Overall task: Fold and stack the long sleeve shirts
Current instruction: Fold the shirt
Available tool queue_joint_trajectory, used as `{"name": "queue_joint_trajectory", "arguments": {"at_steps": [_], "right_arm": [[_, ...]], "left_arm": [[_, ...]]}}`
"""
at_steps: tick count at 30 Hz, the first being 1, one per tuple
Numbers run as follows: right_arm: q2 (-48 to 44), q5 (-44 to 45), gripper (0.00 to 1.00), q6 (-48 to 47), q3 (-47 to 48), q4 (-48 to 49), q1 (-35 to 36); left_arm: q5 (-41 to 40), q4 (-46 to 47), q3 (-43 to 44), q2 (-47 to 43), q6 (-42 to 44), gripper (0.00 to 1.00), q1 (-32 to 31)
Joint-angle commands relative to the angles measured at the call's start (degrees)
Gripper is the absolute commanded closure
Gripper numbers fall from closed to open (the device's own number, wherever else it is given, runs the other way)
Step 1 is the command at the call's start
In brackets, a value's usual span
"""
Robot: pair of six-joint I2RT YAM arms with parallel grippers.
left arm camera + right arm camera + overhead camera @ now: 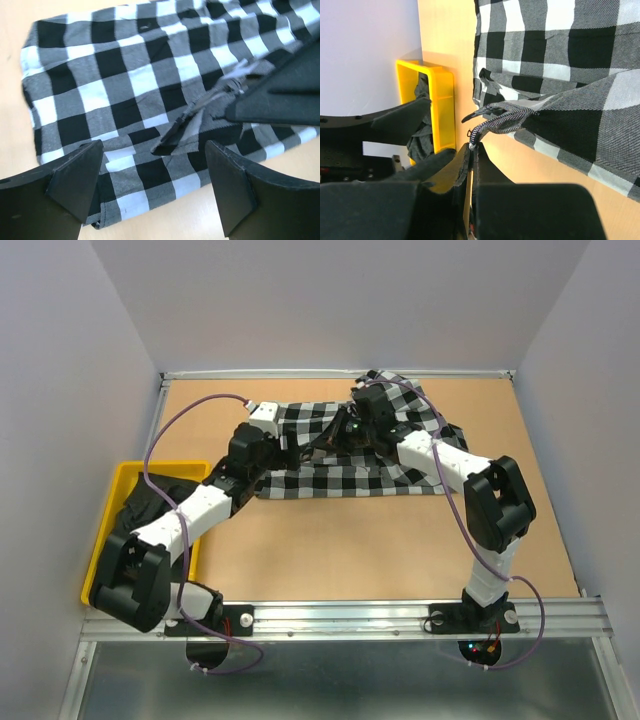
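Observation:
The black-and-white check shirt [330, 478] lies spread over the back middle of the table. My right gripper [472, 147] is shut on a thin fold of its edge, pulling that fold up off the cloth [560, 50]. My left gripper [155, 185] hovers open well above the shirt's left part, with cloth and bare table between its fingers. The pinched fold and the right gripper [235, 89] show close ahead of it. In the top view both grippers meet over the shirt's left part. The plain black shirt [150, 502] lies crumpled in the yellow bin.
The yellow bin [128, 472] stands at the table's left edge, beside the left arm; its wall [442, 100] also shows in the right wrist view. Purple cables loop off both arms. White walls enclose the table on three sides.

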Motion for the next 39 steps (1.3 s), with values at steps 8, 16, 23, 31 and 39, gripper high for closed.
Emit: {"name": "queue_joint_trajectory", "arguments": {"at_steps": [8, 16, 23, 31, 39], "right_arm": [[5.71, 7.99, 1.00, -0.65, 13.48, 2.93, 0.21], [7.22, 12.49, 0.99, 4.01, 12.02, 13.45, 0.38], [6.60, 11.34, 1.00, 6.30, -1.61, 27.35, 4.07], [5.02, 12.92, 0.99, 6.12, -11.63, 32.37, 8.12], [5.01, 11.08, 0.83, 5.69, -14.72, 30.44, 9.96]], "left_arm": [[-17.61, -13.77, 1.85, -7.71, -20.63, 0.06, 1.02], [-16.47, -18.25, -4.47, -14.74, -26.43, 0.06, 1.37], [-15.68, -19.94, -7.03, -17.65, -28.28, 0.07, 1.37], [-15.06, -21.43, -7.91, -18.00, -29.77, 0.07, 1.37], [-14.27, -22.66, -7.47, -17.21, -31.71, 0.07, 1.37]]}}
